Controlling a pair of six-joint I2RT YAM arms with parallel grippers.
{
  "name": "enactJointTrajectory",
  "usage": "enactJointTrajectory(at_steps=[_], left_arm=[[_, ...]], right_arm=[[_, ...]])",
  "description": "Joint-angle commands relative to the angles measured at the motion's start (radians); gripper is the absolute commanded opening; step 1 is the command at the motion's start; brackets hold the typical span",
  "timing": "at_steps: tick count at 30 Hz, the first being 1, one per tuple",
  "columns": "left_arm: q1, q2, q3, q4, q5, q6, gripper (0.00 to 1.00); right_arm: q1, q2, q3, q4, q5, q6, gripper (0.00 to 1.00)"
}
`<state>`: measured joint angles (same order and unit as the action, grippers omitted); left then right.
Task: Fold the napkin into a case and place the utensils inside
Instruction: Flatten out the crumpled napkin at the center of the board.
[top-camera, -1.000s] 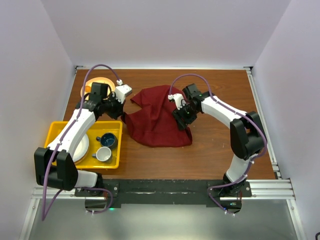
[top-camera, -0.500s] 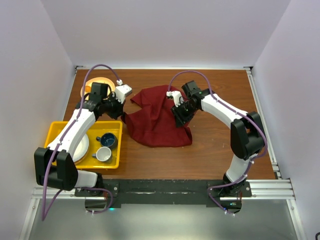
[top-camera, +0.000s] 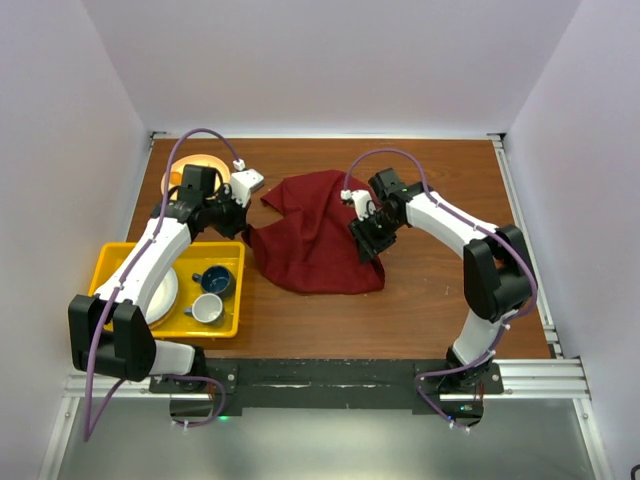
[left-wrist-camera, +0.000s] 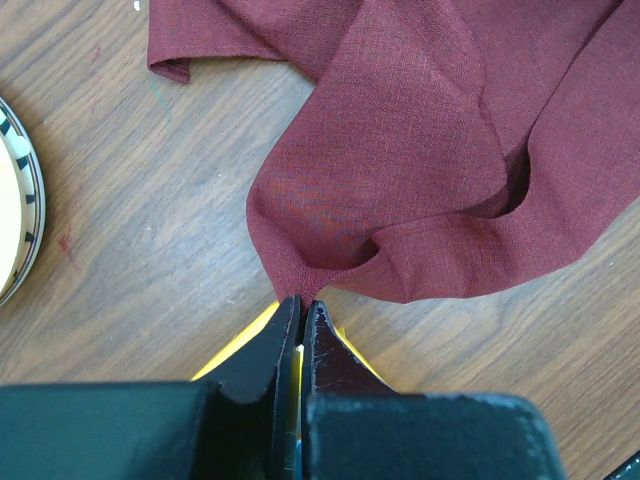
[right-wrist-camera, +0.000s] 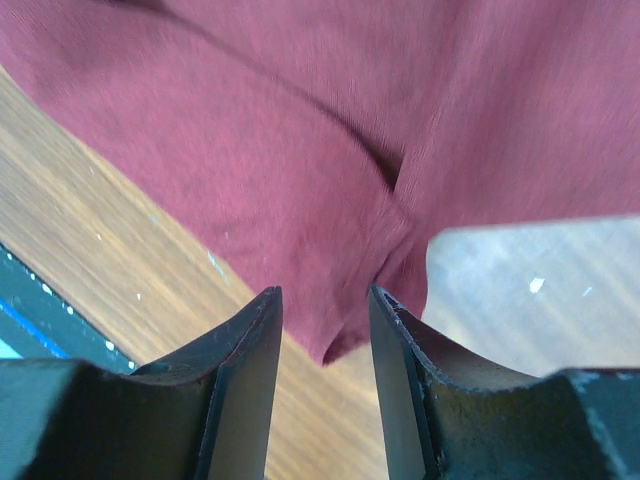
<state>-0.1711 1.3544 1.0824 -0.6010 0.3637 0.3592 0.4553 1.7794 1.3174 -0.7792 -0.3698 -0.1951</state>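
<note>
Pinching 1 napkin (top-camera: 315, 235) corner: L tool (left-wrist-camera: 300, 306) clamped; R tool (right-wrist-camera: 325, 300) part-open, straddling fold. 2 cups (top-camera: 213, 281), 1 tray (top-camera: 110, 256).

The left arm (top-camera: 150, 262) reaches from its near-left base toward the far side and bends right at the wrist. The left gripper (left-wrist-camera: 300, 303) is pinched tight on a corner of the napkin (left-wrist-camera: 400, 150), its fingers nearly touching. The right arm (top-camera: 450, 222) arches from the near-right base far and leftward, wrist tipped down. The right gripper (right-wrist-camera: 325, 300) has its fingers apart, straddling a fold without squeezing it.
</note>
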Motion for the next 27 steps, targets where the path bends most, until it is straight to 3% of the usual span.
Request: enactJointTrajectory(at_steps=[1,10,17,27], left_arm=[[0.004,-0.029,0.001,0.021,0.023,0.0,0.0],[0.004,-0.032,-0.001,0.02,0.02,-0.002,0.0],[0.002,-0.026,0.001,0.024,0.018,-0.006,0.0],[0.002,-0.018,0.002,0.027,0.018,-0.003,0.0]], right_arm=[[-0.001,-0.049,-0.03,-0.02,0.031,0.045,0.45],[-0.003,0.0,-0.04,0.006,0.028,0.049,0.48],[-0.003,0.049,0.016,0.014,-0.06,0.066,0.42],[-0.001,0.09,0.063,0.047,-0.064,0.094,0.41]])
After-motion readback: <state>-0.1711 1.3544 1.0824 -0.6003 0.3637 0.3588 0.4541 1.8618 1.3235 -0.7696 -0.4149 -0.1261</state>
